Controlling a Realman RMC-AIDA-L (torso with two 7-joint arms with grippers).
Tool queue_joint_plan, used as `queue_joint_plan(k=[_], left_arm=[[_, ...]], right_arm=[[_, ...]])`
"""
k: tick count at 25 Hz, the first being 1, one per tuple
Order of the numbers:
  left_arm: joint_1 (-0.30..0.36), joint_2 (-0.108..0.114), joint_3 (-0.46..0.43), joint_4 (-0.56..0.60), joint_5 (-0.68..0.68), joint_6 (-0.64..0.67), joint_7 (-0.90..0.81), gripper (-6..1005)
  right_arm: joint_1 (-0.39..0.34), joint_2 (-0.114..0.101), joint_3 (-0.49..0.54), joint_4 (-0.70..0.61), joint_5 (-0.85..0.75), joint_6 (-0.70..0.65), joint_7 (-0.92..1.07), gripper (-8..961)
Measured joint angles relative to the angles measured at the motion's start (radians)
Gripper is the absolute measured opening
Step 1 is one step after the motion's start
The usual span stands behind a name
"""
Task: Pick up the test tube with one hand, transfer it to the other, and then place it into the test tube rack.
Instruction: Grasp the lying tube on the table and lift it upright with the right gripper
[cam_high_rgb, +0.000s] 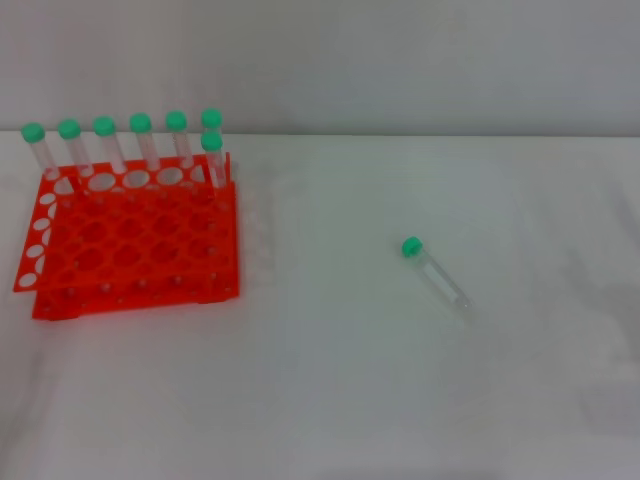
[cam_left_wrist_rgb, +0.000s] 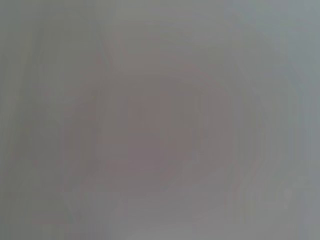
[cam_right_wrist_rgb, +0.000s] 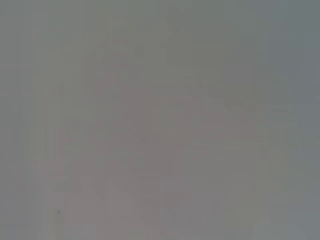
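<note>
A clear plastic test tube (cam_high_rgb: 436, 274) with a green cap lies on the white table (cam_high_rgb: 330, 400), at three o'clock from the orange-red plastic rack (cam_high_rgb: 130, 245); neither gripper is visible, so their jaws cannot be judged.

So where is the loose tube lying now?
In the head view the tube lies flat on the table, right of centre, well apart from the rack on the left.

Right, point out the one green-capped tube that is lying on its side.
It is the test tube alone on the white table, right of the test tube rack. The seven other tubes stand upright along the rack's far edge.
</note>
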Motion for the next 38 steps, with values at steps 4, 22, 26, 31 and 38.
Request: queue_joint_plan(k=[4, 22, 26, 31, 38], left_arm=[[-0.002, 0.0, 0.004, -0.002, -0.028, 0.018, -0.056, 860], [0.012, 0.007, 0.008, 0.03, 0.036, -0.007, -0.102, 853], [0.014, 0.006, 0.008, 0.035, 0.037, -0.008, -0.086, 852], [0.012, 0.005, 0.008, 0.032, 0.038, -0.008, -0.075, 850], [-0.011, 0.004, 0.008, 0.027, 0.039, 0.008, -0.032, 848]], right_arm=[[0.003, 0.0, 0.0, -0.019, 0.001, -0.018, 0.0, 871], [0.054, -0.058, -0.227, -0.517, -0.421, -0.53, 0.781, 869], [0.061, -0.074, -0.244, -0.729, -0.734, -0.559, 1.081, 868], [0.124, -0.064, -0.247, -1.041, -1.35, -0.517, 1.669, 867], [0.314, -0.001, -0.387, -1.348, -2.11, -0.15, 2.405, 862]])
